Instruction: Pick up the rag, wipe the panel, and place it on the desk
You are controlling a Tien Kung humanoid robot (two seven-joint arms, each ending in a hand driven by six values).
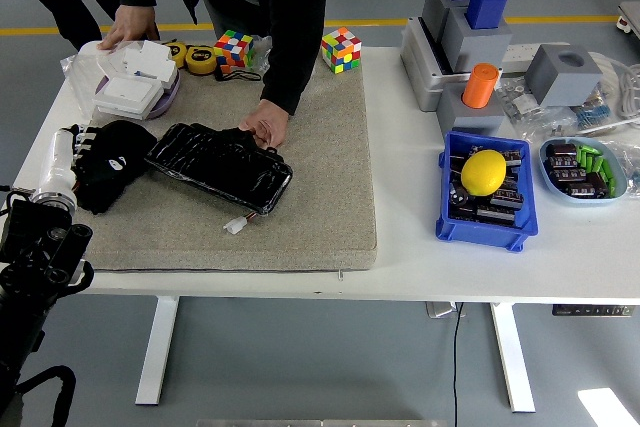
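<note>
A black rag [120,165] lies bunched on the grey mat [320,207] at its left end. My left hand [82,150], with a white wrist, sits on the rag's left edge; black on black hides its grip. A glossy black panel [220,167] lies flat on the mat just right of the rag, with a small white connector [235,226] at its near edge. A person at the far side rests one hand [265,127] on the panel's far right edge. My right arm is out of view.
The person's other hand [130,23] rests on a white box [135,82] at the back left. Two Rubik's cubes [341,49], tape rolls [200,57], a blue bin [484,192] with a lemon [483,171], grey blocks [470,27] and a parts dish [582,169] stand around the mat.
</note>
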